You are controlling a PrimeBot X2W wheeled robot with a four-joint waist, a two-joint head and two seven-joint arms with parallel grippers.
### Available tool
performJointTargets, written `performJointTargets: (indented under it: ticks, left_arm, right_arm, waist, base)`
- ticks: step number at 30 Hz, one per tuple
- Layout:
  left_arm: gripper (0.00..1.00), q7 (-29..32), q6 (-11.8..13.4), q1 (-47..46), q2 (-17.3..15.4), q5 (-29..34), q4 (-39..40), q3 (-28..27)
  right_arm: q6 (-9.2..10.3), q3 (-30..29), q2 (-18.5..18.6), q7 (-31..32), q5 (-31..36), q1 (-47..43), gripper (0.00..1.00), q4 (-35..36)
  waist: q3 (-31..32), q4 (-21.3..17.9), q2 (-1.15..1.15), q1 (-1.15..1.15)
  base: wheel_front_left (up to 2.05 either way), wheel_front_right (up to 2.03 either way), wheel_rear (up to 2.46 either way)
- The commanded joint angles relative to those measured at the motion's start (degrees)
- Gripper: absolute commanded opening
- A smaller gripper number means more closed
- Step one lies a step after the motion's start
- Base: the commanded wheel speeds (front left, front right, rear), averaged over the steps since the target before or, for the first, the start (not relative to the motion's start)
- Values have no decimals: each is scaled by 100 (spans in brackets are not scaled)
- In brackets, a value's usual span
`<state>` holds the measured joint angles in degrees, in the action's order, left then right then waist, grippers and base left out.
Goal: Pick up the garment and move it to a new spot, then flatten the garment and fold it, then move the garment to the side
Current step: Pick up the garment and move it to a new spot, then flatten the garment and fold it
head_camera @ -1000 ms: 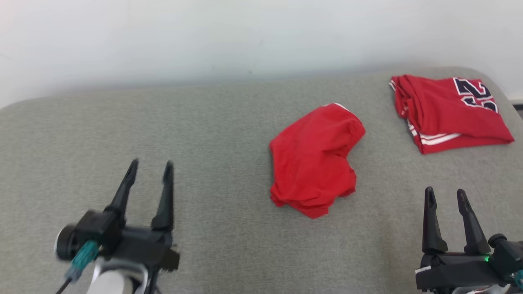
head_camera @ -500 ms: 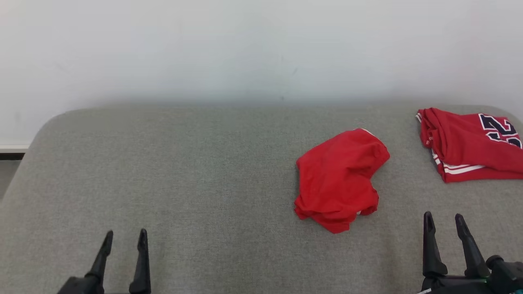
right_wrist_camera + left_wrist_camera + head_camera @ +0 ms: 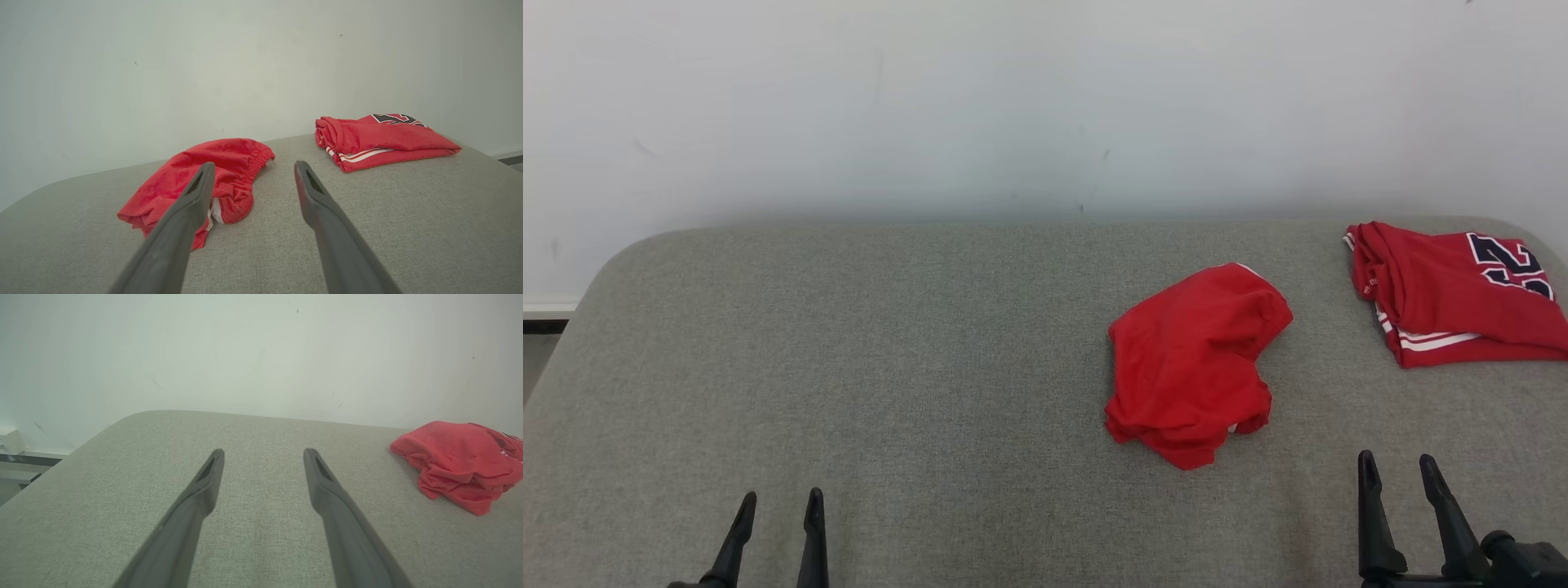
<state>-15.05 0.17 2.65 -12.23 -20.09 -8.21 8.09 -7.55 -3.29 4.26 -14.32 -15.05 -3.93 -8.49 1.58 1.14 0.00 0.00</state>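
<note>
Pick-up is not yet begun; the crumpled shorts (image 3: 1192,363) are found untouched on the bench (image 3: 890,367), right of centre; left claw (image 3: 781,494) and right claw (image 3: 1395,457) are set apart, empty; a reach by the right is judged necessary.

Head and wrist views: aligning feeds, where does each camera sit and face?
Head: on the head, facing forward and down at the grey surface; left end effector and right end effector below.
Left wrist: along its open fingers, toward the wall; crumpled garment at right.
Right wrist: along its open fingers, toward that garment and folded jersey.
Shared: the crumpled garment.
</note>
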Motion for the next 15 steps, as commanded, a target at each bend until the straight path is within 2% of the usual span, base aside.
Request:
performJointTargets:
  ticks: [1,15]
  left_arm:
    - [100,-16,-23,91,25,74,-29,-39]
    - [100,-16,-178,55,185,266,-155,-184]
  right_arm:
    - [16,12,-4,1,-34,-65,100,-20]
    - [15,23,-7,4,-47,-58,100,-106]
  waist:
    - [2,0,0,0]
    - [6,41,0,0]
  base:
    - [0,0,0]
    - [0,0,0]
